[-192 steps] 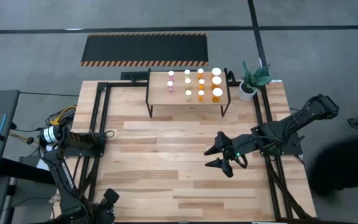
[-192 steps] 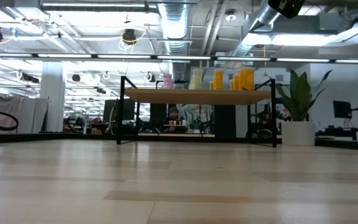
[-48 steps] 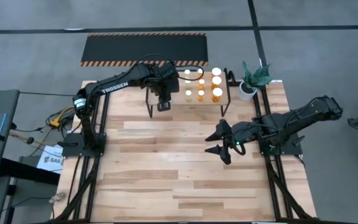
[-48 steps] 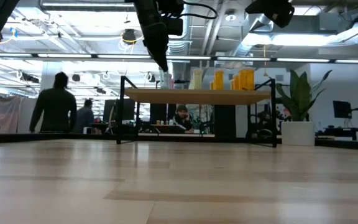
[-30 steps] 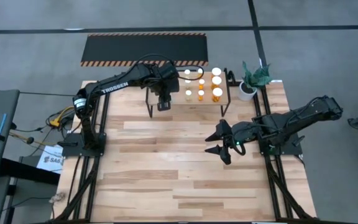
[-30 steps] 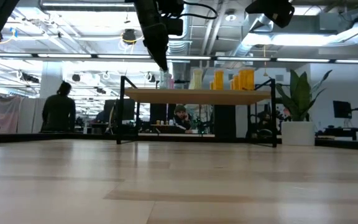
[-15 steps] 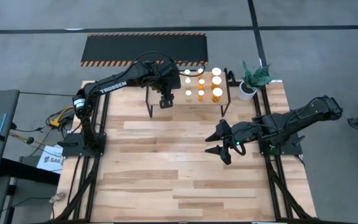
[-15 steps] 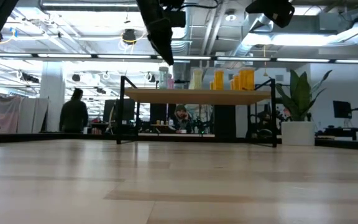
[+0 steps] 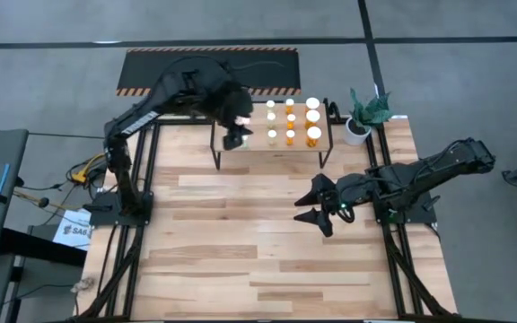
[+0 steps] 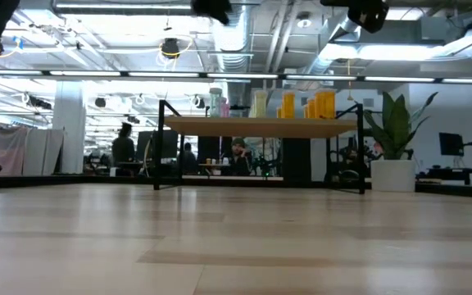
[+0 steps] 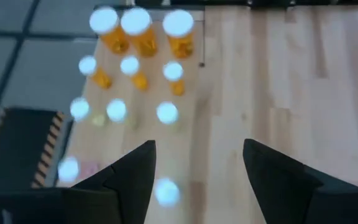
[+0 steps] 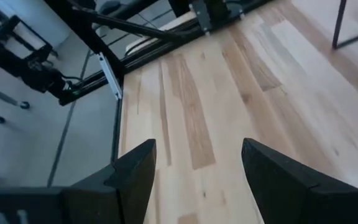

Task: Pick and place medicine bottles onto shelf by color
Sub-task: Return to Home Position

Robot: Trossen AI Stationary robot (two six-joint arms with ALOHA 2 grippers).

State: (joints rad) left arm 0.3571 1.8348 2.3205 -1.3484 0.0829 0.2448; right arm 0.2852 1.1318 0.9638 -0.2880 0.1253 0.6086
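Note:
The shelf (image 9: 272,135) stands at the table's far edge on thin black legs. Medicine bottles with white caps stand on its wooden top in rows: orange ones (image 11: 140,31) toward the right end, greenish ones (image 11: 117,112) in the middle, pinkish ones (image 10: 222,106) at the left end. My left gripper (image 11: 197,165) hangs open high above the shelf's left part (image 9: 235,136), holding nothing. One white cap (image 11: 166,191) shows far below, beside one of its fingers. My right gripper (image 9: 311,205) waits open over the table's right middle.
A white pot with a green plant (image 9: 359,128) stands right of the shelf. A black mat with striped edges (image 9: 209,70) lies on the floor beyond the table. The plank tabletop (image 9: 240,233) spreads bare in front of the shelf. People show in the room behind.
My left gripper has risen from the pinkish bottles at the shelf's left end, almost out of the top of the low view. The bottles stay upright on the shelf. My right gripper has kept its place.

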